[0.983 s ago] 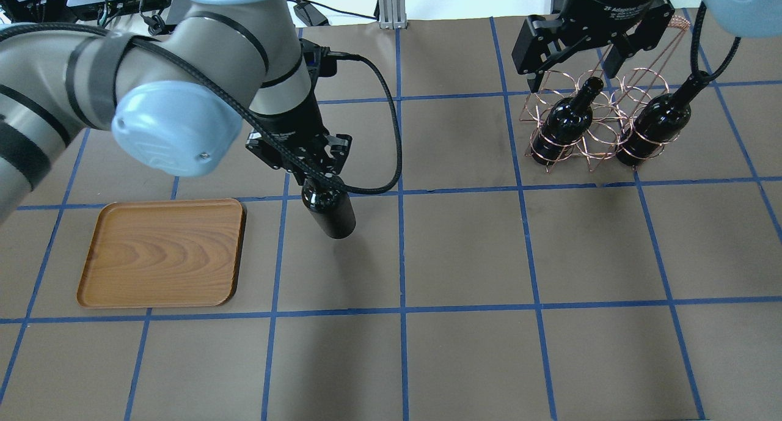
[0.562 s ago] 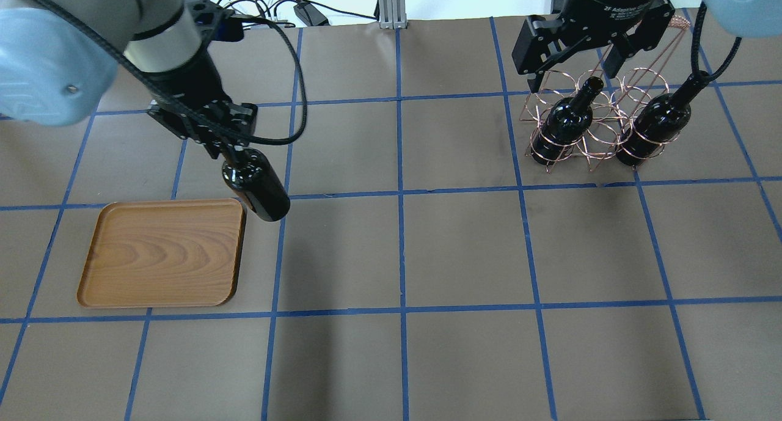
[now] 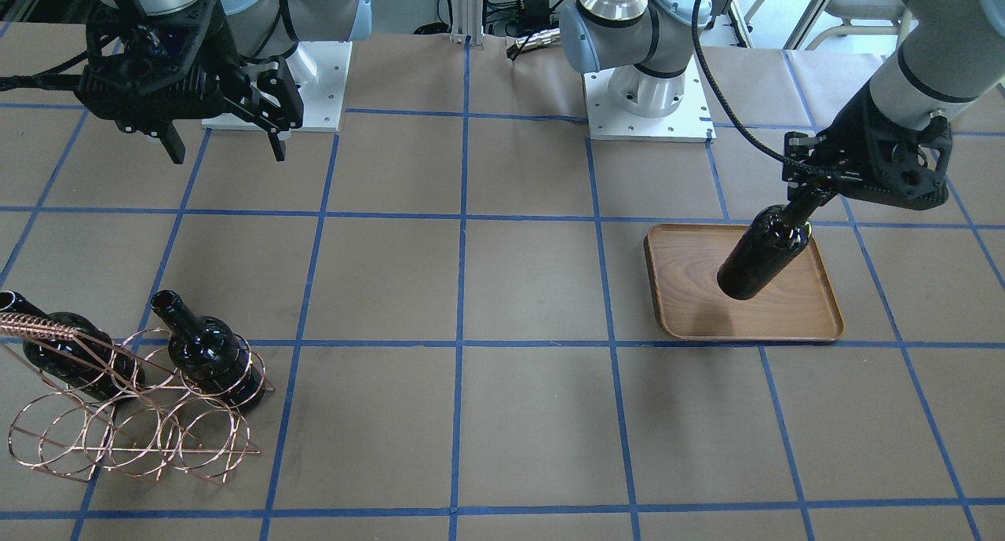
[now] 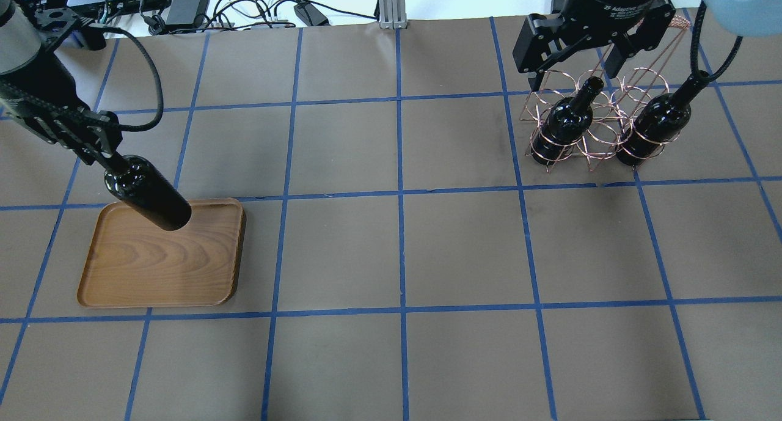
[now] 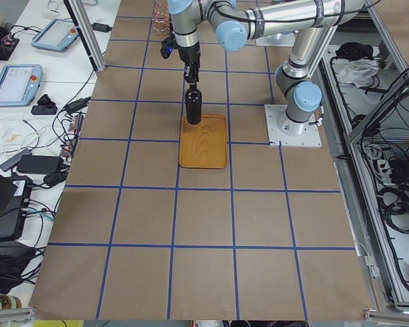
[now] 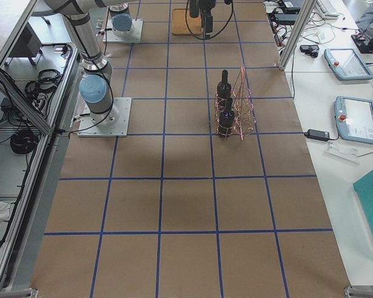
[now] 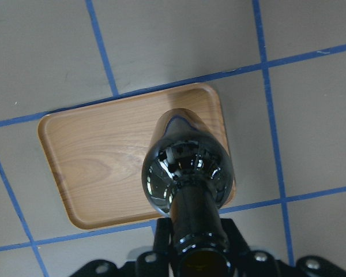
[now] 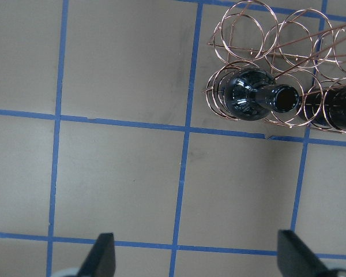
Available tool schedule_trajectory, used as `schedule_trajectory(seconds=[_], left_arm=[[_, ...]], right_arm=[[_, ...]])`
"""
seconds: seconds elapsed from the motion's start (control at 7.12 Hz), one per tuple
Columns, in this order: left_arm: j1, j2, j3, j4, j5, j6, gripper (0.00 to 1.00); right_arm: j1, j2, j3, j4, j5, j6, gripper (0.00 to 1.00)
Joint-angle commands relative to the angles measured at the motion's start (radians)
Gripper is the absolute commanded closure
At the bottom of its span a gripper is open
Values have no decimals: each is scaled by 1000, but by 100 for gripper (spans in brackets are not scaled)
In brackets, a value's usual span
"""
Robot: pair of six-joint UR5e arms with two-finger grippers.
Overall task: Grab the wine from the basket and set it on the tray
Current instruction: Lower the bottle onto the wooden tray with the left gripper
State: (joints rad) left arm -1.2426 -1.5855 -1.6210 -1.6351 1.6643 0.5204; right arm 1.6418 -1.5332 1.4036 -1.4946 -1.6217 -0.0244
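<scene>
2 silver-grey arms (image 3: pixel 930 66), pale-blue joint caps (image 3: pixel 579 37), black braided cables (image 4: pixel 162 97)

Overhead, front views: tray (image 4: pixel 153 268) in both

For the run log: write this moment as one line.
left gripper: shut on wine, over tray | right gripper: open, empty, raised beside basket | bottles: two in basket | phase: placing, not released

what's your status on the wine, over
Left gripper shut on bottle. Right gripper open, empty. Bottle upright over tray, not released. Tray bare.
</scene>
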Motion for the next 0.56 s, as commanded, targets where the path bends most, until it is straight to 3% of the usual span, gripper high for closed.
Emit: schedule_trajectory(seconds=[0.0,0.42], left_arm=[[41,-1,-71,38,2,29,100],[58,-36,-74,52,3,35,100]], right_arm=[[0,-1,0,-4,-1,57,0],[-2,1,0,-6,-1,84,0]])
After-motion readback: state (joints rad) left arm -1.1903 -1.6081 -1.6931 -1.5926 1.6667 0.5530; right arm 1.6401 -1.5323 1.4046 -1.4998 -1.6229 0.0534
